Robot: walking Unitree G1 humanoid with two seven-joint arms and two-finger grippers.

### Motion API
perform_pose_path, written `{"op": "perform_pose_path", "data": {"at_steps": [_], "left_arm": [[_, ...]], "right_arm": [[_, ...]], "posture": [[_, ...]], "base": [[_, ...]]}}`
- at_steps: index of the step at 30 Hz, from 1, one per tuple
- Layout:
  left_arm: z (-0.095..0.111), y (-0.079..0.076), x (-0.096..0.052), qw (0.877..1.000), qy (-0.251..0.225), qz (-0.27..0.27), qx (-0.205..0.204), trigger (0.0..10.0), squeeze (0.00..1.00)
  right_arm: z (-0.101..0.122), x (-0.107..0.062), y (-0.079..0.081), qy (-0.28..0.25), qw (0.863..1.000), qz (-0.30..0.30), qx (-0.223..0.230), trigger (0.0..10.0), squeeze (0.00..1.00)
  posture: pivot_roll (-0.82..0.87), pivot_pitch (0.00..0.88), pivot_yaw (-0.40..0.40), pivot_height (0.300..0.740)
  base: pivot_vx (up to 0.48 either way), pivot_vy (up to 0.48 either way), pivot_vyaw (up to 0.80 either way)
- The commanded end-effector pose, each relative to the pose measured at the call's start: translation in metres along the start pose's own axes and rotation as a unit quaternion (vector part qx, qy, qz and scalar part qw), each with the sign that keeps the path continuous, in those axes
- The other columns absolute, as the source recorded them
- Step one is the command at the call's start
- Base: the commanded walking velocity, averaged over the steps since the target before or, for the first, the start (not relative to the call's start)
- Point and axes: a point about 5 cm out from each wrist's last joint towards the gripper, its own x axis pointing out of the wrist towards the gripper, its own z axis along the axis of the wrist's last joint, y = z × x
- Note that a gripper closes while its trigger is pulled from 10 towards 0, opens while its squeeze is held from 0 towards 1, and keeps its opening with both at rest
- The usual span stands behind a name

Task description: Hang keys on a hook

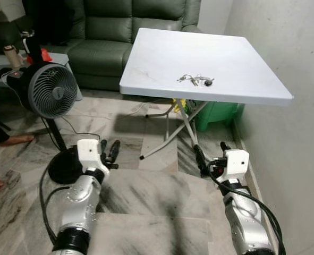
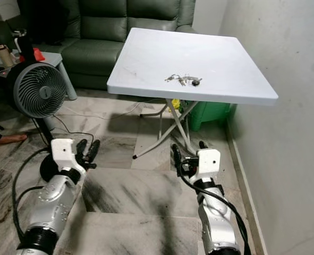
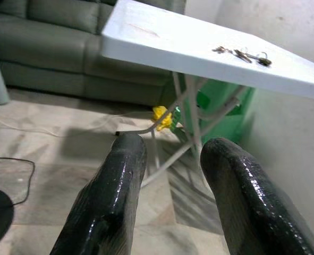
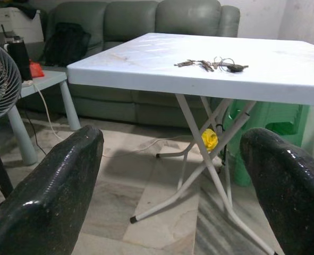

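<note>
A bunch of keys [image 1: 195, 80] lies on the white folding table [image 1: 162, 58], near its front edge and about midway across. Both arms are held at about table-top height, short of the table. My left gripper [image 1: 109, 144] points forward in front of the table's left side, its fingers [image 3: 119, 180] a small gap apart with nothing between them. My right gripper [image 1: 211, 150] sits short of the table's front right part, fingers [image 4: 56, 180] spread wide and empty. The keys [image 4: 210, 65] show ahead of it, and also in the left wrist view [image 3: 243, 53].
A standing fan [image 1: 51, 90] with its round base and cable is at the left. A green sofa [image 1: 109, 32] is behind the table, and a green stool [image 1: 215, 114] under it. A wall [image 1: 284, 53] runs along the right. A person's bare feet [image 1: 13, 141] rest at far left.
</note>
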Motion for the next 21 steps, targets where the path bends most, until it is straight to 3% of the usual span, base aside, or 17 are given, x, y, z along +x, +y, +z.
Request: {"op": "perform_pose_path", "data": {"at_steps": [1,21], "left_arm": [[0.0040,-0.0008,0.0012,1.000,-0.002,-0.008,0.013,10.0,0.00],[0.0041,-0.0036,0.0030,1.000,0.004,-0.014,0.024,10.0,0.00]], "right_arm": [[0.0023,0.0010,-0.0004,-0.001,1.000,0.000,-0.005,10.0,0.00],[0.0022,0.0027,0.0009,-0.002,1.000,-0.001,-0.006,10.0,0.00]], "posture": [[-0.02,0.000,-0.025,0.740],[-0.02,0.000,-0.017,0.740]], "base": [[0.341,0.000,0.00],[0.338,0.000,0.00]]}}
